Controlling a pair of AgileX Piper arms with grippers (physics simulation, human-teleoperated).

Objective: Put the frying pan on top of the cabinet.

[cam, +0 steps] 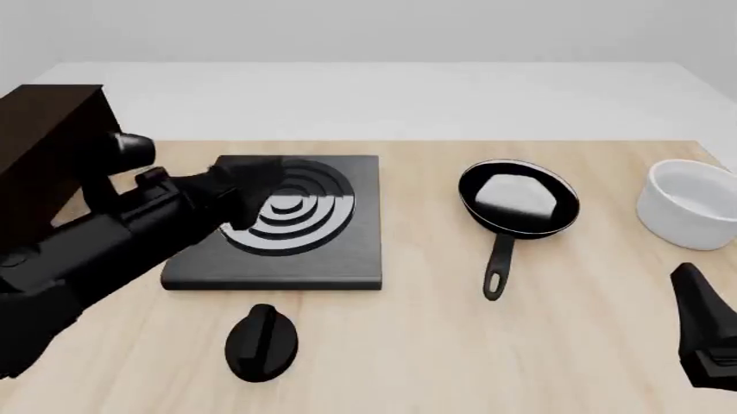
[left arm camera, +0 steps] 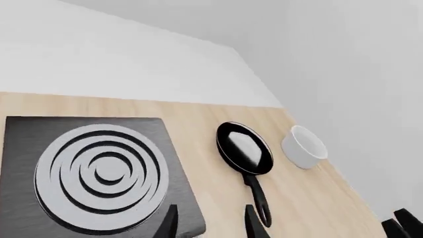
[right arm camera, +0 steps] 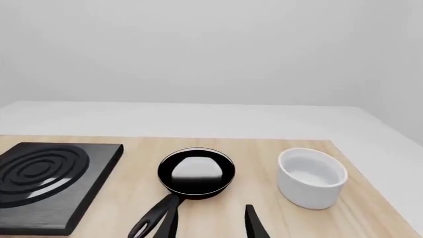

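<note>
On the light wood table (cam: 437, 345), the small glossy black frying pan (cam: 519, 200) sits between the flat black ringed stove plate (cam: 293, 222) and white round bowl (cam: 695, 203), handle toward the arms. Dark brown wooden cabinet (cam: 40, 138) far left. Left hand (left arm camera: 210, 218) and right hand (right arm camera: 210, 223): fingers apart, holding nothing.

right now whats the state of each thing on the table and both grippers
frying pan: upright on the table, empty, not held
white bowl: upright, empty
stove plate: flat, nothing on it
knob: lying loose on the table
cabinet: top bare
left gripper: open
right gripper: open
</note>
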